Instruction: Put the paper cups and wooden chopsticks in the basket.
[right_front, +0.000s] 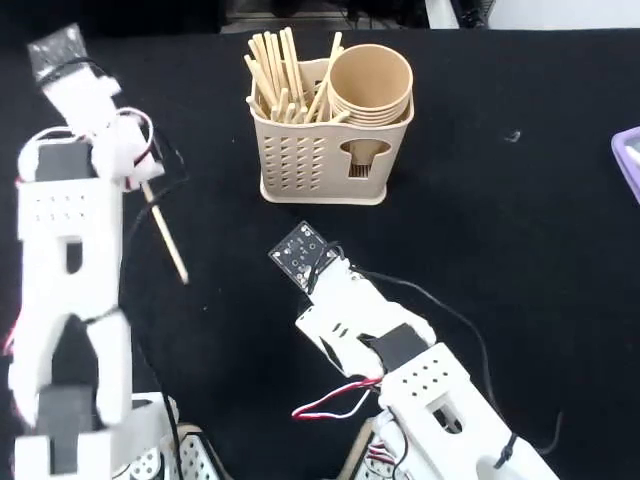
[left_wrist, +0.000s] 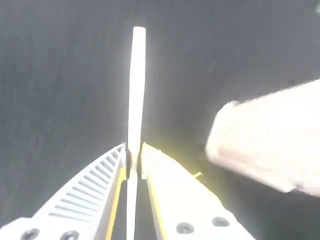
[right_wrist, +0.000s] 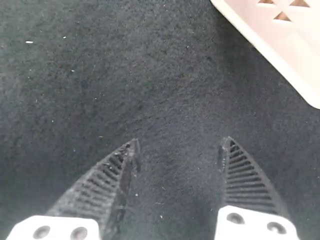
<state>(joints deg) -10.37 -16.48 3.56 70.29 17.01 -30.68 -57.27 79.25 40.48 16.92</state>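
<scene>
A beige perforated basket stands at the back middle of the black table, holding several wooden chopsticks and a stack of paper cups. My left gripper is shut on one wooden chopstick, which sticks out past the fingertips. In the high view that chopstick slants down from the left gripper at the table's left side. My right gripper hangs open over bare black cloth, in front of the basket, whose beige corner shows nearby.
A purple object pokes in at the table's right edge. The right arm's body and its wires lie in the front middle. A blurred pale shape shows beside the left gripper in its wrist view.
</scene>
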